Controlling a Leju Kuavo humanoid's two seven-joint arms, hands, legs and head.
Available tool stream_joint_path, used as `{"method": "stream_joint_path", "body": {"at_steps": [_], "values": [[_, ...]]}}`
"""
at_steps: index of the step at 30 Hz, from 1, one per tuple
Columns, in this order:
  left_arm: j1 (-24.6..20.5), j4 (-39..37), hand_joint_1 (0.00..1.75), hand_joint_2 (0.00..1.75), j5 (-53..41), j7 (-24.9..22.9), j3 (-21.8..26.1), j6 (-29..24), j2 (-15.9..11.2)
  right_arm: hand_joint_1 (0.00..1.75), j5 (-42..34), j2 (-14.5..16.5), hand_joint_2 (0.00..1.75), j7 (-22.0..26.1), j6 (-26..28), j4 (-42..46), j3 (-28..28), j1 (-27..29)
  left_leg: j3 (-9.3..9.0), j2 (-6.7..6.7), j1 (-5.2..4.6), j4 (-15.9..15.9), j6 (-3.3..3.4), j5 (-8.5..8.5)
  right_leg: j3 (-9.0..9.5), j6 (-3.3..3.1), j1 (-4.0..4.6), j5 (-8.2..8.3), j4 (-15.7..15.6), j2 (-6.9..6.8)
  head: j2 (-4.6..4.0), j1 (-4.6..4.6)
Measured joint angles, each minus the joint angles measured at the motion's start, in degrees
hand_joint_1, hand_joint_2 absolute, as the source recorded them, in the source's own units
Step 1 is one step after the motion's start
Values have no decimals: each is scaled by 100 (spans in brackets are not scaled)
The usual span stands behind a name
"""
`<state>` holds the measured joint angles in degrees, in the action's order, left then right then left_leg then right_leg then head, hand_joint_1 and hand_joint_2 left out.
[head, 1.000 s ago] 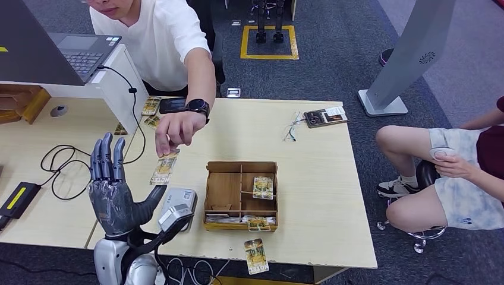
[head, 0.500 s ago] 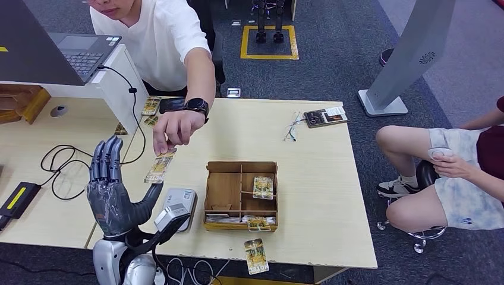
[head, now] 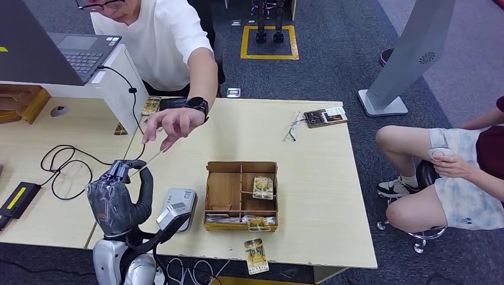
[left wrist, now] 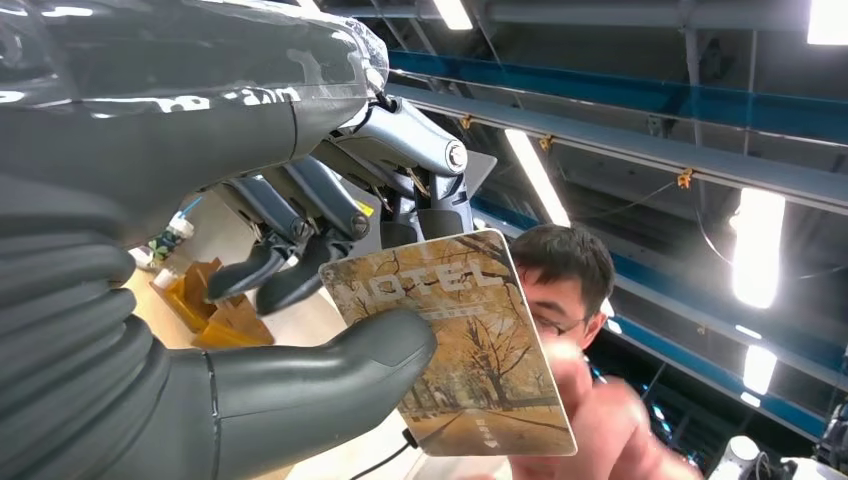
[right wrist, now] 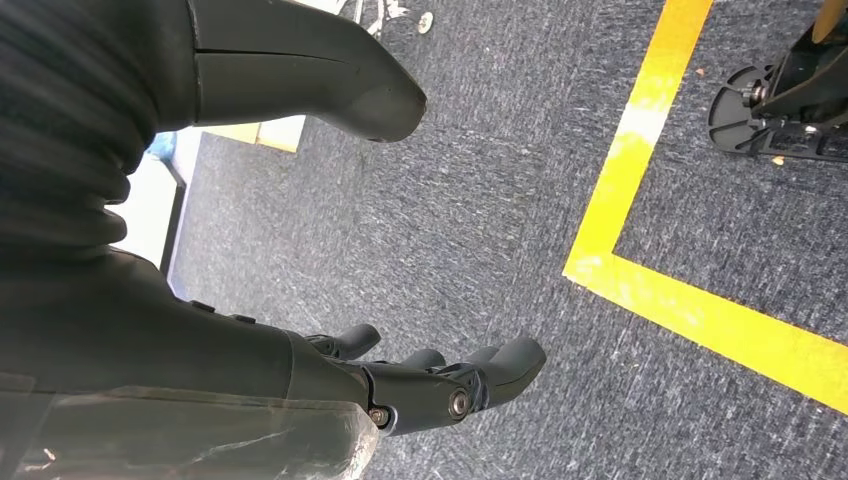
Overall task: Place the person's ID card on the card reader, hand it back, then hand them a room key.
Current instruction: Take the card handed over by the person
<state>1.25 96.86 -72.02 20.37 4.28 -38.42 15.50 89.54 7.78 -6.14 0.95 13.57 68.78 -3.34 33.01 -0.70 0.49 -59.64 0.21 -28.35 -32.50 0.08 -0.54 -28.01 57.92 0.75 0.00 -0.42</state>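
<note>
My left hand is raised over the table's front left, and its thumb and fingers pinch one end of the ID card. The left wrist view shows the card close up, printed with an autumn tree scene and "HOTEL", clamped under my thumb. The person's hand reaches across the table and is at the card's other end. The grey card reader lies on the table just right of my left hand. My right hand hangs over the carpet, fingers apart and holding nothing.
A wooden compartment box with room key cards stands right of the reader. One card lies at the table's front edge. A laptop, cables and a black device are at the left. Another person sits at the right.
My left hand went from flat and open to curled, closing its thumb and fingers on the card that the person held out. The person's hand rose slightly.
</note>
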Motion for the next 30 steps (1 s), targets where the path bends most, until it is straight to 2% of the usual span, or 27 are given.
{"method": "stream_joint_path", "body": {"at_steps": [21,30], "values": [[0,-8,175,175,67,-1,0,0,0,0,-40,-2,175,0,1,0,0,0,0,0,0,0,0,0,0,0,0,0,0,0,0,0],[-18,-179,175,175,602,-56,2,0,3,0,-68,-2,175,0,3,0,0,0,0,0,-1,0,0,0,0,0,0,0,0,0,0,0]]}}
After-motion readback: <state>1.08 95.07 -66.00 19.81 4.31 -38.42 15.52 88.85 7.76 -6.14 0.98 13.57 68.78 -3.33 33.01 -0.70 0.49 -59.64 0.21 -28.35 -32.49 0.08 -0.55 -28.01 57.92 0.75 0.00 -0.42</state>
